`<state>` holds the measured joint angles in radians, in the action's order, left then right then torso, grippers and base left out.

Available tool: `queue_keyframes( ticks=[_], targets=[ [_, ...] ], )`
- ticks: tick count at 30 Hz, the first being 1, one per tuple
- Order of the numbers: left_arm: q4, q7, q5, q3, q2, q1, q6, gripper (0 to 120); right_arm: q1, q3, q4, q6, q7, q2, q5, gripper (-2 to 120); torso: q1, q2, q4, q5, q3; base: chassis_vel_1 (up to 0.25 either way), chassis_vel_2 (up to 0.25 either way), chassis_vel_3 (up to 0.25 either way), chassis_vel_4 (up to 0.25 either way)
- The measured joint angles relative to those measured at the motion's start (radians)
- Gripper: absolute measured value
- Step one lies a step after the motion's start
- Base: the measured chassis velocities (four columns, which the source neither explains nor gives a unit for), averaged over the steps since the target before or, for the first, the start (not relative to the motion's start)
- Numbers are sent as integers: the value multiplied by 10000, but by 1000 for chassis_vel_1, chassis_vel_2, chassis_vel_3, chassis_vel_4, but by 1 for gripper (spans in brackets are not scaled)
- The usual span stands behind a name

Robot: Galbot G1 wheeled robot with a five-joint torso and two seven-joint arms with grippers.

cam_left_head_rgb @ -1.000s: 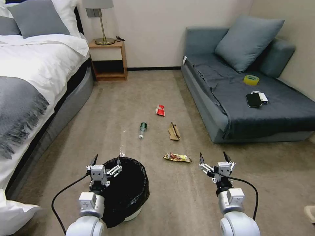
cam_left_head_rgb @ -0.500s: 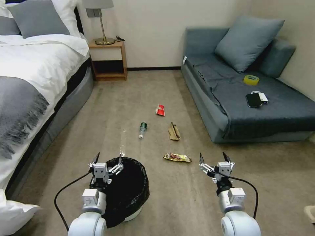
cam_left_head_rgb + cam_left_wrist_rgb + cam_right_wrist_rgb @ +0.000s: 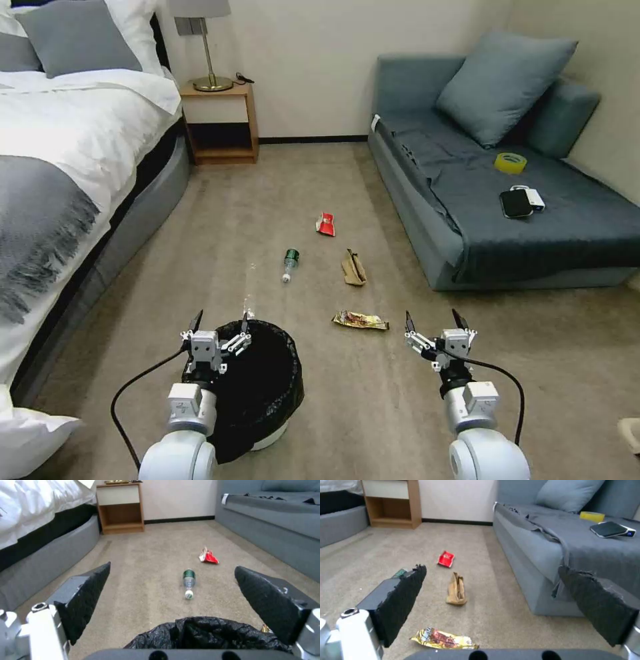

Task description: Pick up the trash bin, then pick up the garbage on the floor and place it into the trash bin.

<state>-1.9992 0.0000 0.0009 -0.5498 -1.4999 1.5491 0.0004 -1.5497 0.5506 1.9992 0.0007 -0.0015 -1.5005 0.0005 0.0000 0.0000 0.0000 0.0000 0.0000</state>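
Note:
The trash bin (image 3: pixel 270 383), white with a crinkly black bag (image 3: pixel 206 635), stands on the floor (image 3: pixel 373 400) at the near left. My left gripper (image 3: pixel 221 315) hovers open over its near-left rim, empty. My right gripper (image 3: pixel 432 313) hangs open and empty above the carpet, just right of the gold-red wrapper (image 3: pixel 360 321). Farther out lie the brown paper bag (image 3: pixel 353 268), the green-labelled bottle (image 3: pixel 290 263) and the red packet (image 3: pixel 325 225). In the right wrist view the wrapper (image 3: pixel 443 638), paper bag (image 3: pixel 456 592) and red packet (image 3: pixel 446 558) lie ahead of the open jaws.
A bed (image 3: pixel 60 173) runs along the left and a wooden nightstand (image 3: pixel 220 123) with a lamp stands at the back wall. The grey sofa (image 3: pixel 507 220) on the right carries a yellow tape roll (image 3: pixel 511 162) and a black phone (image 3: pixel 515 203).
My left gripper has shifted slightly right and forward over the bin's rim since a second ago. The right arm and the litter have not moved.

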Motion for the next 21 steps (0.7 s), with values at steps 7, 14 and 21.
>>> queue_keyframes(
  ticks=[7,14,21],
  targets=[
    [0,0,0,-1,0,4,0,100,-1,-3,0,0,0,3,0,100,0,0,0,0,0,0,0,0,0],
    [-1,0,-3,-1,0,7,0,100,-1,-4,0,0,2,3,-2,100,0,0,0,0,0,0,0,0,0],
    [-44,-76,-52,-6,11,51,35,100,-3,-5,2,-1,4,4,-4,100,0,0,-1,-1,0,0,0,0,0]
  ],
)
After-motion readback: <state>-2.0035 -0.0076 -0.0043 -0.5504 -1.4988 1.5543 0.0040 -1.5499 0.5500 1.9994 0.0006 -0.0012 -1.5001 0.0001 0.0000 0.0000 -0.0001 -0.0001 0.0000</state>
